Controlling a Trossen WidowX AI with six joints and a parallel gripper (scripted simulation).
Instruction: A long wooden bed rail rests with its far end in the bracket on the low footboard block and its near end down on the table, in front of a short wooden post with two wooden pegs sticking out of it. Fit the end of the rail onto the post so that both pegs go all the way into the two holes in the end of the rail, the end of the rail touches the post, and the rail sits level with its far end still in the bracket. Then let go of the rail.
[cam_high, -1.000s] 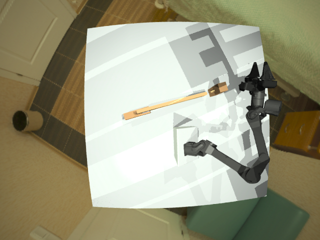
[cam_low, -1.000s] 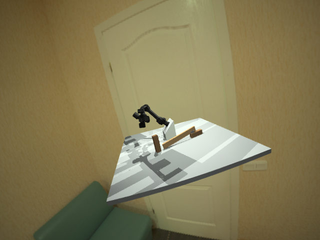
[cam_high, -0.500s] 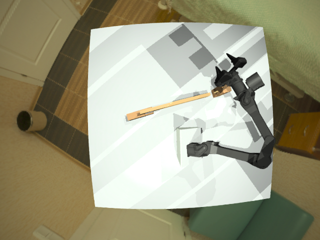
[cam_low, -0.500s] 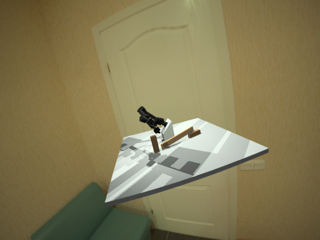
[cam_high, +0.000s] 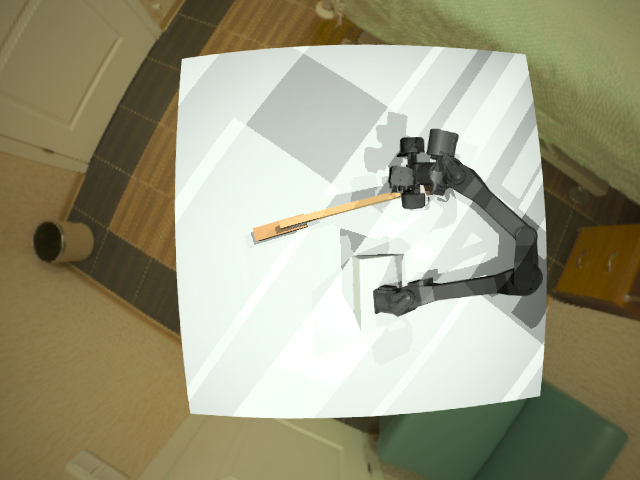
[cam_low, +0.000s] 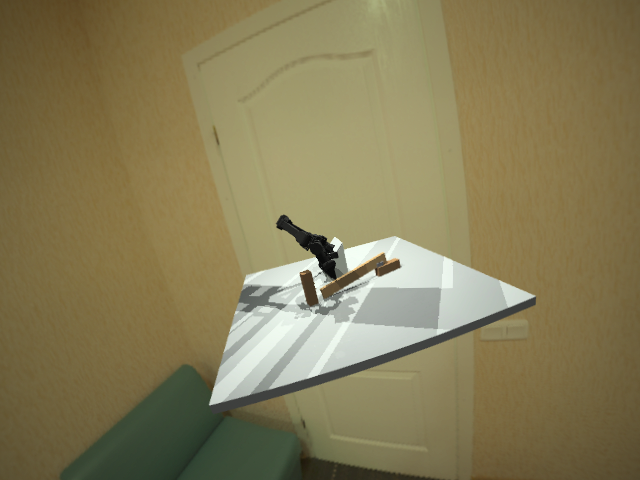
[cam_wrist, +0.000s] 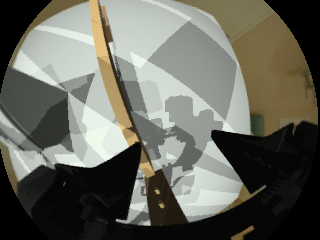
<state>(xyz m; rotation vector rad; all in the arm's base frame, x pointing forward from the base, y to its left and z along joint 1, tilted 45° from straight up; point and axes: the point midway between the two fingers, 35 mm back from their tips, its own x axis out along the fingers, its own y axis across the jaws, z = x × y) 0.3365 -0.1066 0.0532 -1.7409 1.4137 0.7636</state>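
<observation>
The long wooden rail (cam_high: 341, 208) (cam_low: 351, 276) (cam_wrist: 111, 90) slopes from the footboard block (cam_high: 264, 231) (cam_low: 388, 267) down to the table. Its near end lies low in front of the upright post (cam_low: 308, 288) (cam_wrist: 171, 212). Two pegs (cam_wrist: 159, 198) show on the dark post face in the wrist view, clear of the rail's end. My gripper (cam_wrist: 178, 140) is wide open and empty, pointing down over the near part of the rail. In the wrist view the left fingertip overlaps the rail's edge; its height above the rail is unclear. The arm hides most of the post in the top view.
The arm's base stands on a white block (cam_high: 381, 268) (cam_low: 339, 252), to the side of the rail. The arm reaches around from there, its elbow near the table's right edge in the top view. Arm shadows fall across the white table (cam_high: 232, 320) (cam_low: 392, 338).
</observation>
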